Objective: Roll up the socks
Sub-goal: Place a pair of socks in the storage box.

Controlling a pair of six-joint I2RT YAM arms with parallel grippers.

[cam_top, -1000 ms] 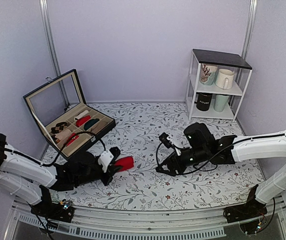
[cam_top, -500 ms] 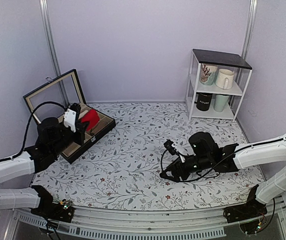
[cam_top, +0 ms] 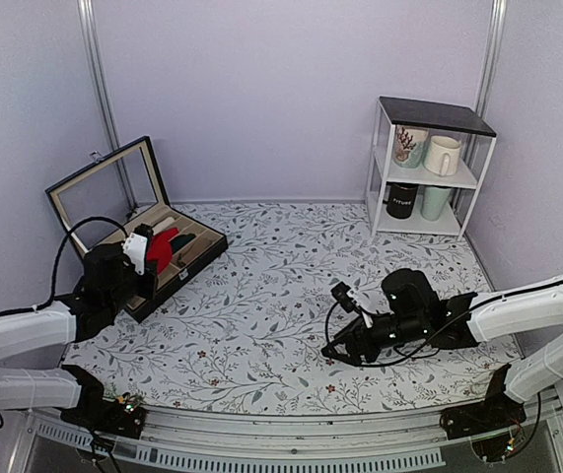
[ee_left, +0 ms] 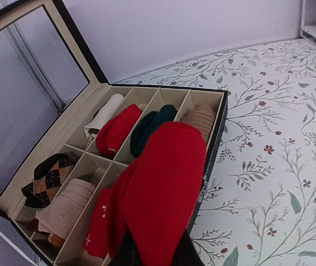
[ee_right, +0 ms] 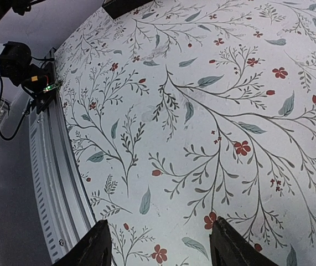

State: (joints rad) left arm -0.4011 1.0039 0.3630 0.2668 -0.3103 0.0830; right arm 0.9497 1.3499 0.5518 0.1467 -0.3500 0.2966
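Observation:
My left gripper (cam_top: 146, 258) is shut on the socks (cam_top: 161, 250), a bright red roll held over the near right part of the open black box (cam_top: 190, 268). The left wrist view shows the socks (ee_left: 166, 183) rising from between the dark fingers (ee_left: 125, 254) above the box's divided compartments (ee_left: 215, 133). A red strip with small white marks (ee_left: 98, 227) lies below the roll's left side; whether it belongs to the held pair I cannot tell. My right gripper (cam_top: 333, 351) hangs open low over the flowered table (cam_top: 261, 335), far from the box, with nothing between its fingers (ee_right: 96, 248).
The box holds a cream roll (ee_left: 105, 114), another red roll (ee_left: 120, 127), a dark green roll (ee_left: 149, 124), a brown roll (ee_left: 201, 117) and a patterned roll (ee_left: 47, 178). Its glass lid (cam_top: 104, 187) stands up. A white shelf with mugs (cam_top: 429, 163) is at back right.
The left arm carried the red socks from the table's front to the box, then lowered them a little. The right gripper drifted slightly right and nearer, staying open.

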